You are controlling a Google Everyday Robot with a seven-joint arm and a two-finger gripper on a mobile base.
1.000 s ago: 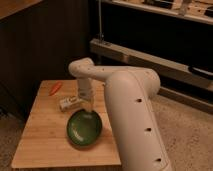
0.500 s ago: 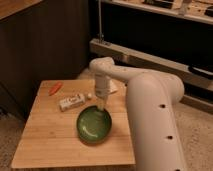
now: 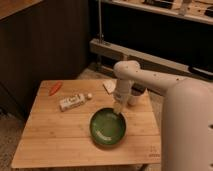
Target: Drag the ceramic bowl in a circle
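**Gripper at the far rim of the green bowl**

The round, shallow, glossy green ceramic bowl (image 3: pixel 107 128) with its darker green rim sits on the light wooden slatted table (image 3: pixel 55 135), right of centre and toward the near edge. It stands upright, its inside facing up, with a pale glare on the glaze.

The white robot arm (image 3: pixel 150 80) reaches in from the right, bends at a rounded joint above the table's far side, and drops straight down. The gripper (image 3: pixel 119 107) hangs at the end of it, its tip at the bowl's far right rim. It appears to touch the rim. The fingers are closed; whether they pinch the rim: cannot tell.

Other items on the table:
- A white plastic bottle (image 3: pixel 75 101) lies on its side left of the bowl, well apart from it, cap end pointing right. It carries a pale label with print too small to read.
- A small orange carrot-shaped object (image 3: pixel 55 88) lies near the far left corner, beyond the bottle.
- A pale flat packet or card (image 3: pixel 109 86) lies at the far edge, just left of the arm's vertical link.
- A dark cup-like object (image 3: pixel 137 93) sits behind the arm's vertical link, mostly hidden.

A faint small mark shows on the table's near right corner; not legible. No brand name can be made out anywhere.
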